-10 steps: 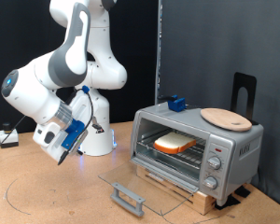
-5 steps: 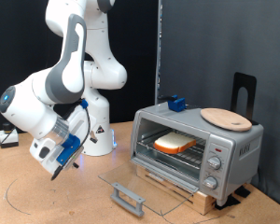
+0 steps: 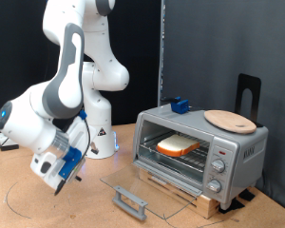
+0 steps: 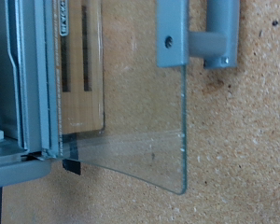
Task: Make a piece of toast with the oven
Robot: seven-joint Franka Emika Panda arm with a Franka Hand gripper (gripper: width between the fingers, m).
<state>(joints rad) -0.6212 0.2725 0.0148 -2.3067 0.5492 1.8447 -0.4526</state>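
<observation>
A: What is being changed at this moment?

B: The gripper point(image 3: 63, 173) is being lowered; whether its fingers are spread or pressed together cannot be told.

A: And the piece of toast point(image 3: 178, 145)?

B: It is being left on the wire rack inside, with the glass door point(image 4: 131, 112) lying folded down (its handle point(image 3: 130, 200) untouched), so loading is being judged done.
</observation>
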